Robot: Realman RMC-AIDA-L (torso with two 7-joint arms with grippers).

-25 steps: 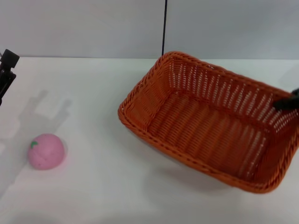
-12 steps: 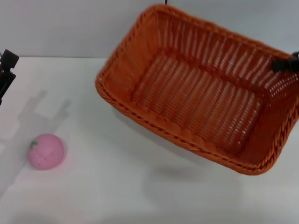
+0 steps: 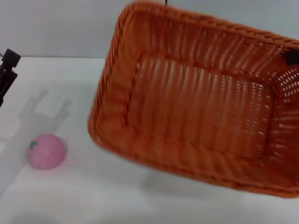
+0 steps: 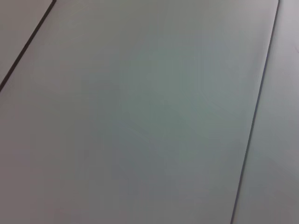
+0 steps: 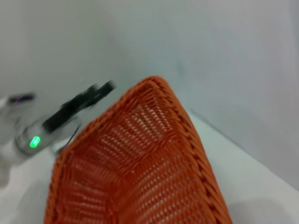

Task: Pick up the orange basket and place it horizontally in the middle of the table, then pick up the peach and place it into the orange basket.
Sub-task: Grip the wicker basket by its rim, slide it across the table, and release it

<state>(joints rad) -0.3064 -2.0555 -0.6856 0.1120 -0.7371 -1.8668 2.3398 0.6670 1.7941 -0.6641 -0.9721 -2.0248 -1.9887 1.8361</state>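
Note:
The orange basket (image 3: 196, 102) hangs tilted in the air above the white table (image 3: 93, 196), its open side facing the head camera. A black part of my right gripper (image 3: 293, 57) shows at the basket's far right rim, shut on it. The right wrist view looks along the orange basket (image 5: 140, 172) from that held end. The pink peach (image 3: 46, 151) lies on the table at the left, well apart from the basket. My left gripper (image 3: 7, 70) is parked at the left edge, above and behind the peach. It also appears farther off as the left gripper (image 5: 77, 105) in the right wrist view.
A grey panelled wall (image 3: 70, 28) with a dark vertical seam rises behind the table. The left wrist view shows only the grey wall panels (image 4: 149, 112). The basket's shadow lies on the table under it.
The basket has risen off the table toward the head camera and tilted more, looking much larger now. The peach and the left arm have stayed put.

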